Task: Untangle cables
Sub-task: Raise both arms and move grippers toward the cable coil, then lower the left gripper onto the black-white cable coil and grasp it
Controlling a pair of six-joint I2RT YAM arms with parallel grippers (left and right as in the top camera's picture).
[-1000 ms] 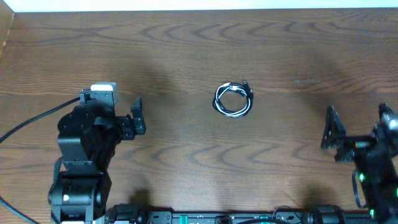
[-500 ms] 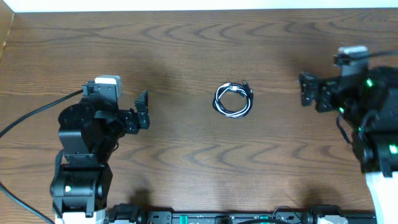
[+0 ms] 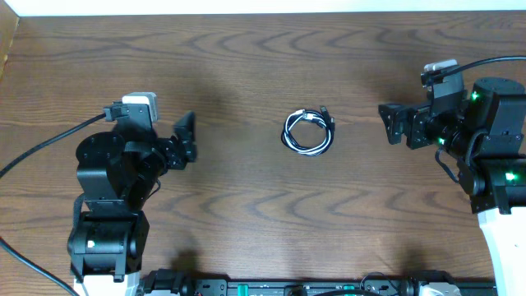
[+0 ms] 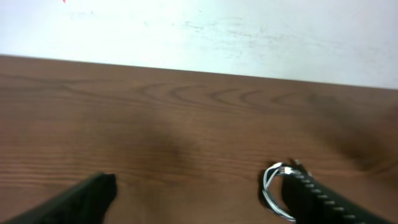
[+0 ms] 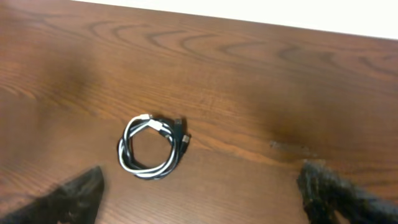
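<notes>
The cables [image 3: 308, 131] lie as one small coil of black and white cord, with plug ends at its top right, in the middle of the wooden table. My left gripper [image 3: 187, 136] is to the coil's left, open and empty, pointing toward it. My right gripper [image 3: 389, 125] is to the coil's right, also open and empty. In the left wrist view the coil [image 4: 266, 191] sits partly behind one of the fingers [image 4: 317, 199]. In the right wrist view the whole coil [image 5: 149, 172] lies ahead of the open gripper [image 5: 202, 196], nearer its left finger.
A thick black wire [image 3: 41, 156] runs from the left arm off the table's left edge. The arm bases and a rail [image 3: 288, 288] line the near edge. A white wall [image 4: 199, 31] borders the far edge.
The right arm swung up from the near right corner and now points at the coil from the right. The left gripper shifted slightly up and toward the coil. The coil has not moved.
</notes>
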